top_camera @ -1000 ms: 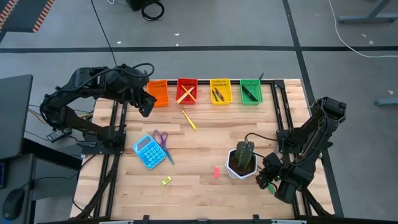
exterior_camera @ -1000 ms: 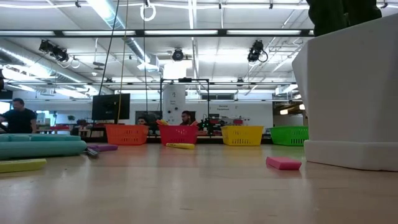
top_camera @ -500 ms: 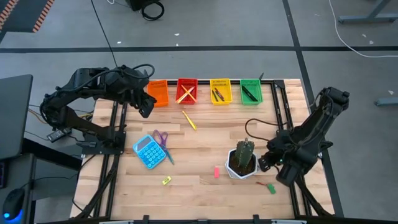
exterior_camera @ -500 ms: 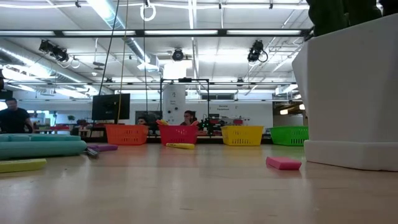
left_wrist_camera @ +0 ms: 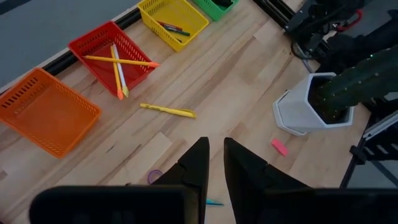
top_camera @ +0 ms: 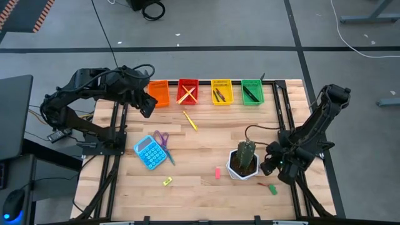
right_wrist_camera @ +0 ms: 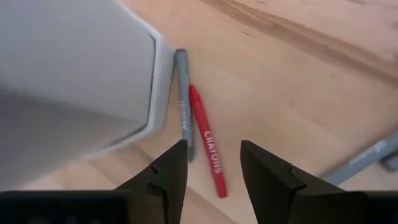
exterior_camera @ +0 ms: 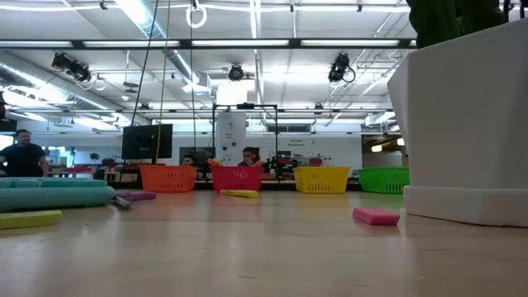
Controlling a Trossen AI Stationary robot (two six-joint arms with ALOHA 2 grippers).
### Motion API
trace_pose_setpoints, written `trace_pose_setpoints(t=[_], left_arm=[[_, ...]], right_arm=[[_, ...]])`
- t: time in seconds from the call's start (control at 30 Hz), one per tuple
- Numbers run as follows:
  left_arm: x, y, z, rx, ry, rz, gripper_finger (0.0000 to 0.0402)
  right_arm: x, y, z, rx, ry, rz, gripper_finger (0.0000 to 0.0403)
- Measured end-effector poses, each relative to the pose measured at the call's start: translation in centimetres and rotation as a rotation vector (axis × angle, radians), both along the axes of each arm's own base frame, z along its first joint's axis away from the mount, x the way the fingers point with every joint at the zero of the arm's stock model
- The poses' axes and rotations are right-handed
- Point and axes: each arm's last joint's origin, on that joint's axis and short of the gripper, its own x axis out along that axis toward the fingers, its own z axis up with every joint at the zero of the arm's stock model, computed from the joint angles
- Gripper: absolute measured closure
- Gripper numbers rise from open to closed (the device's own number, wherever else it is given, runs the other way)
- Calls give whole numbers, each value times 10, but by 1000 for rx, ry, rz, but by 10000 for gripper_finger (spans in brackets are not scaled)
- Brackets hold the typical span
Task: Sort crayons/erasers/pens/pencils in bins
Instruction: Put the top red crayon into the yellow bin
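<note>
Beside the white cactus pot (right_wrist_camera: 74, 68), red crayon (right_wrist_camera: 207, 145) and grey crayon (right_wrist_camera: 183, 102) lie parallel on wood table (right_wrist_camera: 292, 81) w/ right gripper (right_wrist_camera: 213, 163) open, empty, above.

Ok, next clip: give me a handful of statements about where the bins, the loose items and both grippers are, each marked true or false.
1. The right gripper is open above a red crayon that lies beside a grey crayon. True.
2. The red bin holds two crossed pencils. True.
3. The orange bin holds several pens. False: no pens show in it in the high and left wrist views.
4. The pink eraser lies inside the yellow bin. False: it lies on the table near the white cactus pot.
5. The left gripper is shut on a pencil. False: its fingers hold nothing, and it hangs near the orange bin.
</note>
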Motion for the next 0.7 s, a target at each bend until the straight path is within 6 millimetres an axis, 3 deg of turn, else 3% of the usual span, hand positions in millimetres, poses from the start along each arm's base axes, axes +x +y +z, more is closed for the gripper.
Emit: trace_pose_setpoints(t=[0.23, 0.7], left_arm=[[0, 0, 0, -7, -3, 7, 351], [0, 0, 0, -49, -19, 55, 340]], right_arm=[[-3, 7, -6, -88, 44, 253, 254], [4, 31, -39, -137, 110, 325, 253]])
